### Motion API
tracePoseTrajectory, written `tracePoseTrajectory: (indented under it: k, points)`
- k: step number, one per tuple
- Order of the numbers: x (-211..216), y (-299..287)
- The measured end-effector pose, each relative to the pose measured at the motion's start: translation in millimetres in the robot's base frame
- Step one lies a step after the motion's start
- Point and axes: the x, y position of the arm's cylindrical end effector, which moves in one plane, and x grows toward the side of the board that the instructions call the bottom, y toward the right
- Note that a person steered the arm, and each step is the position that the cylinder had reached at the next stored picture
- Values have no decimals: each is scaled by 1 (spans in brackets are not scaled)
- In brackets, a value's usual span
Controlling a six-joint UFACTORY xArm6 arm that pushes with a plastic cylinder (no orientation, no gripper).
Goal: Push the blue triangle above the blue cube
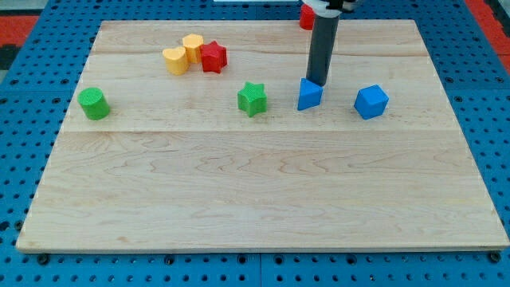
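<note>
The blue triangle (309, 94) lies on the wooden board right of centre, in the upper half. The blue cube (371, 102) sits to its right, a short gap away, at about the same height in the view. My tip (316, 83) is at the end of the dark rod that comes down from the view's top. It touches or nearly touches the upper edge of the blue triangle, just above it.
A green star (252, 99) lies left of the triangle. A red star (213, 57), a yellow heart (175, 60) and a yellow hexagon (193, 46) cluster at the upper left. A green cylinder (94, 104) is near the left edge. A red block (306, 16) shows behind the rod at the top edge.
</note>
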Motion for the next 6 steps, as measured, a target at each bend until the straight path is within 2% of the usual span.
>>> tracePoseTrajectory:
  k: [1, 2, 3, 5, 6]
  points:
    - [-1, -49]
    - [18, -108]
    - [45, -47]
    - [46, 45]
    - [46, 10]
